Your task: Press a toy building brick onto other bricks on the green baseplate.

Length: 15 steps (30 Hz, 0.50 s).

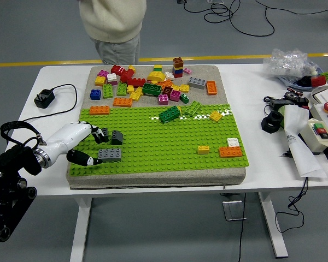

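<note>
Left hand (83, 143) at green baseplate (169, 144) left edge, fingers spread and empty, thumb touching grey brick (109, 155), white bench (251, 103)

person (113, 24): cut off by top edge, only cream top and trousers show | left hand (79, 143): fingertips hide part of small dark grey bricks (110, 136), contact with grey flat brick (109, 155) unclear | brick pile (153, 82): pieces overlap, shapes partly hidden | control box (323, 126): cut off at right edge
</note>
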Motion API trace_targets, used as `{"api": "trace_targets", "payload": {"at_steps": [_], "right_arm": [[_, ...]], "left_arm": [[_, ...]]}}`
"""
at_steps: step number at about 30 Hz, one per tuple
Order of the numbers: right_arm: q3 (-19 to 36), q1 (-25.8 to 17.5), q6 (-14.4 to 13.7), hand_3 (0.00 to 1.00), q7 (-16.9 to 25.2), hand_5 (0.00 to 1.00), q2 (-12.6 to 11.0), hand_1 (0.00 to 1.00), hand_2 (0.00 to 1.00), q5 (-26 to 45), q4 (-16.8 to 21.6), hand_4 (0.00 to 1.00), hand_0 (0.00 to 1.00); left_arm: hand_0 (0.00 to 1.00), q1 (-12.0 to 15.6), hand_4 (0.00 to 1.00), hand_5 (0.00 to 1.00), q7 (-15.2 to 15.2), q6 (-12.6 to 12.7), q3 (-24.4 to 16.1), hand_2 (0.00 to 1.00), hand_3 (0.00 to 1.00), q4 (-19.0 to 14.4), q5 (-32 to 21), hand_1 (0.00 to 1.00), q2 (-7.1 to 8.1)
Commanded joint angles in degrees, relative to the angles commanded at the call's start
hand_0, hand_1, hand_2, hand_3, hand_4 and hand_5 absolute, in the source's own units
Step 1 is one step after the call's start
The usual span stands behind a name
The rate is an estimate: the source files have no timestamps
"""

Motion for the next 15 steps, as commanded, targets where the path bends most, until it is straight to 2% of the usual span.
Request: {"api": "trace_targets", "payload": {"at_steps": [5, 15], "right_arm": [[-0.13, 0.07, -0.04, 0.783, 0.03, 0.699, 0.06, 0.726, 0.77, -0.05, 0.0, 0.998, 0.79], [-0.24, -0.03, -0.07, 0.783, -0.12, 0.698, 0.09, 0.726, 0.77, -0.07, 0.0, 0.998, 0.79]], "left_arm": [[0.86, -0.65, 0.94, 0.194, -0.24, 0.62, 0.82, 0.554, 0.599, 1.98, 0.0, 0.729, -1.19], [0.858, -1.51, 0.925, 0.185, -0.93, 2.65, 1.38, 0.545, 0.587, 6.1, 0.0, 0.727, -2.4]]}}
